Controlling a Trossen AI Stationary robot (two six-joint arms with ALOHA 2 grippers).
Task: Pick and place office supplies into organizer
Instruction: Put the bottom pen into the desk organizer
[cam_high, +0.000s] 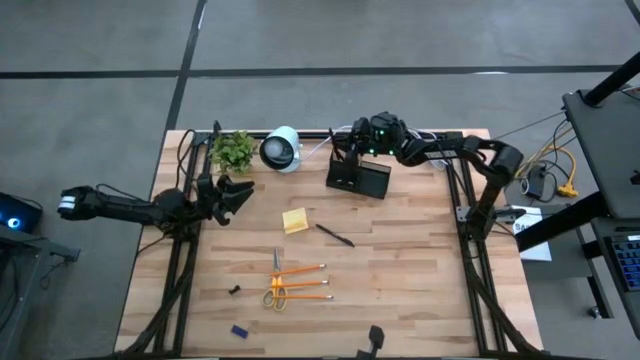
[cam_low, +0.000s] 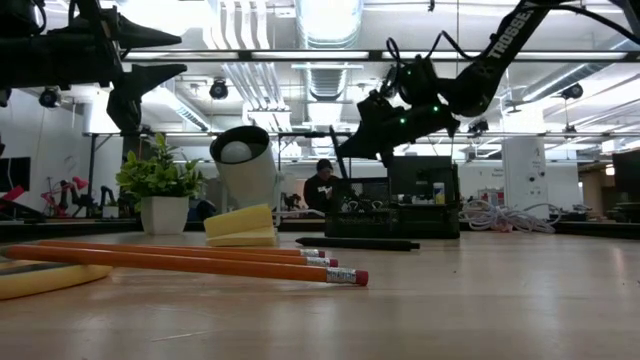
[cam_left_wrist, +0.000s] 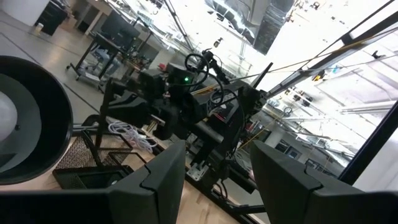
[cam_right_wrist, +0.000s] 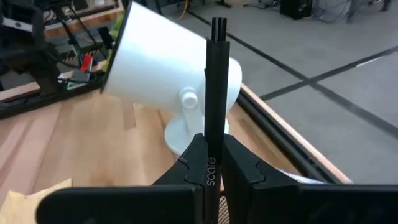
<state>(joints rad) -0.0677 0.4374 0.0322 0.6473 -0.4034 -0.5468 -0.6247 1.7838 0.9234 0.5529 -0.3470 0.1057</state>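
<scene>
Over the organizer (cam_high: 358, 177) at the table's back edge, my right gripper (cam_high: 352, 140) is pinching a black pen (cam_right_wrist: 213, 106) upright, so I'd say that one's nearly dropped in. Most of the job looks left: sticky-note pad (cam_high: 295, 221), another pen (cam_high: 335, 235), pencils (cam_high: 300, 283) and scissors (cam_high: 276, 280) all lie in front of the organizer. Left gripper (cam_high: 238, 192) waits off to its left, fingers spread, holding nothing.

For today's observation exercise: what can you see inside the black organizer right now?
The organizer sits under the right gripper, shut on a black pen above it. No pens can be seen standing in its back section. The arm covers part of the organizer, but its right compartment looks empty.
</scene>
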